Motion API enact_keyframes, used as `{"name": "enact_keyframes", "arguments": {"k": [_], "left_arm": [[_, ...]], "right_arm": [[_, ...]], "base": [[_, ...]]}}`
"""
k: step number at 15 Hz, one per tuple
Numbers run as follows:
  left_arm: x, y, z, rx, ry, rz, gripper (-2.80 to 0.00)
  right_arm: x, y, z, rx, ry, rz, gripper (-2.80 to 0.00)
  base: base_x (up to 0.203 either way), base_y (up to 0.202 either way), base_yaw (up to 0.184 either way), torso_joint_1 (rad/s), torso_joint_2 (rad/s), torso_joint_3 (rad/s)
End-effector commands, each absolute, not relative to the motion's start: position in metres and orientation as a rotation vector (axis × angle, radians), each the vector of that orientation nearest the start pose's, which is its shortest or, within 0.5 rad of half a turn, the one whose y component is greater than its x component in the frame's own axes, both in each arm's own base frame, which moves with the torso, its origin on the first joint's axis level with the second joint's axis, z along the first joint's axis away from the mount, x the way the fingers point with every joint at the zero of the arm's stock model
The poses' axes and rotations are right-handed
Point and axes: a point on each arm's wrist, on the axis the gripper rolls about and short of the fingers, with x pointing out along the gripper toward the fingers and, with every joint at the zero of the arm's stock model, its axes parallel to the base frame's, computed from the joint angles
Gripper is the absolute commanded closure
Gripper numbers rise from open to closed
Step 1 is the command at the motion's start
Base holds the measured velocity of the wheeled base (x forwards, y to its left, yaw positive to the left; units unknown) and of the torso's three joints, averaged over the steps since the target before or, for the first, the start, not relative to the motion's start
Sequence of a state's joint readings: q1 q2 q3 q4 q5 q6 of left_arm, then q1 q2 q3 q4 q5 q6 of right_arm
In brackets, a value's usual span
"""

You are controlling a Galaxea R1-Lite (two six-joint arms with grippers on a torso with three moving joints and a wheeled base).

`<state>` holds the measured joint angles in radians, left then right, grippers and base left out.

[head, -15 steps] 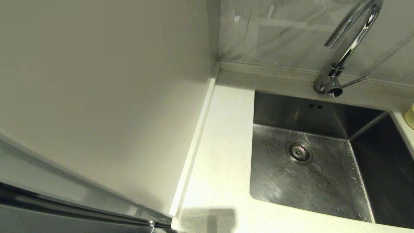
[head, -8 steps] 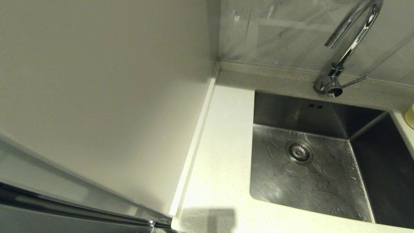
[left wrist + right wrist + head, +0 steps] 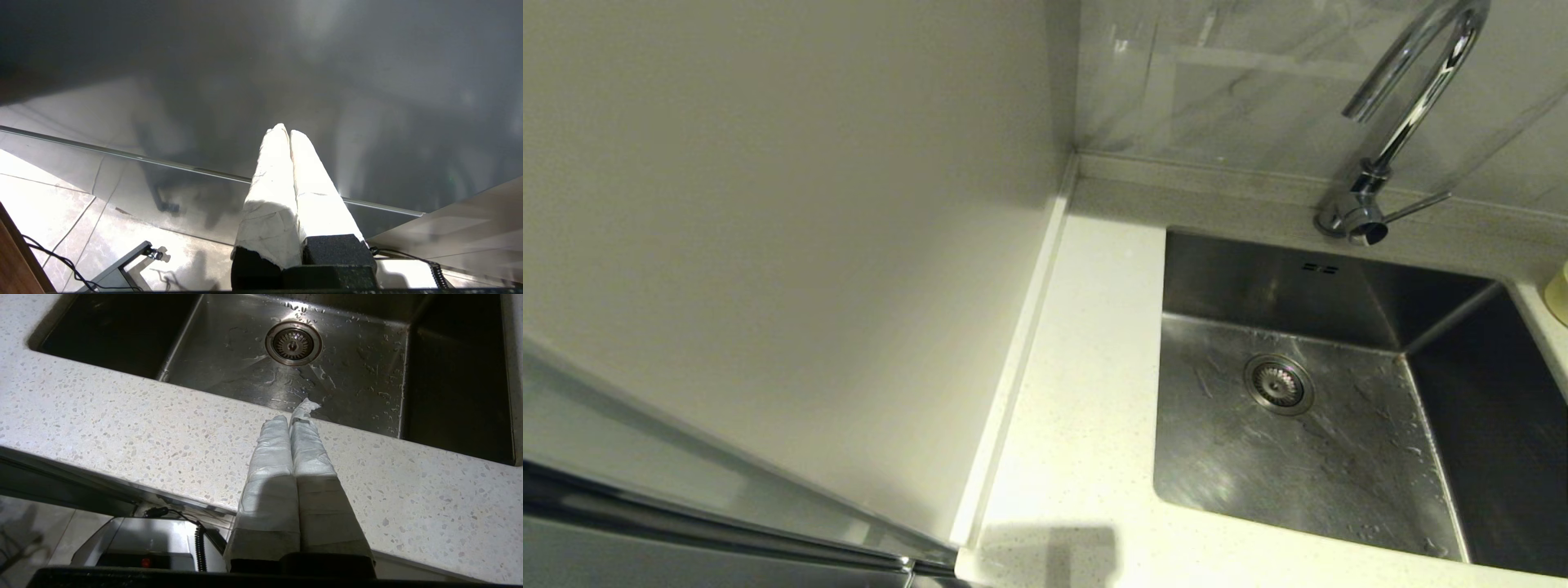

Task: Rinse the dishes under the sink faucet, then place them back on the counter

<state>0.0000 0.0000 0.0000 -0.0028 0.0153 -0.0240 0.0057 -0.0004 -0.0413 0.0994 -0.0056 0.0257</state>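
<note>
The steel sink (image 3: 1307, 465) lies at the right of the head view, wet, with its round drain (image 3: 1278, 384) and two overflow slots (image 3: 1320, 268); nothing is in the basin. The chrome faucet (image 3: 1409, 106) curves over its back edge, its thin lever (image 3: 1417, 206) pointing right. A pale yellow bowl (image 3: 1558, 294) barely shows at the right edge; the other bowls are out of view. My right gripper (image 3: 291, 419) is shut and empty, low over the speckled counter (image 3: 122, 424) at the sink's front edge. My left gripper (image 3: 286, 131) is shut and empty, down by a glossy cabinet front.
A plain cream wall panel (image 3: 768, 245) fills the left of the head view, beside a strip of counter (image 3: 1086, 367). Marbled tiles (image 3: 1217, 82) back the sink. Below the counter edge, the right wrist view shows a grey box with a coiled cable (image 3: 199, 549).
</note>
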Motion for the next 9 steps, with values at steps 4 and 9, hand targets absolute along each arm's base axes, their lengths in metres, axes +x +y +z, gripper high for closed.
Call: {"name": "enact_keyframes", "arguments": {"k": [4, 9], "left_arm": [[-0.0230, 0.0004, 0.0757, -0.025, -0.006, 0.016, 0.00], [-0.0230, 0.0004, 0.0757, -0.025, -0.006, 0.015, 0.00]], "right_arm": [[-0.0261, -0.0003, 0.0769, 0.017, 0.058, 0.001, 0.00], [-0.0261, -0.0003, 0.0767, 0.026, 0.060, -0.001, 0.00]], "base": [[0.000, 0.000, 0.000, 0.000, 0.00, 0.000], [0.000, 0.000, 0.000, 0.000, 0.00, 0.000]]}}
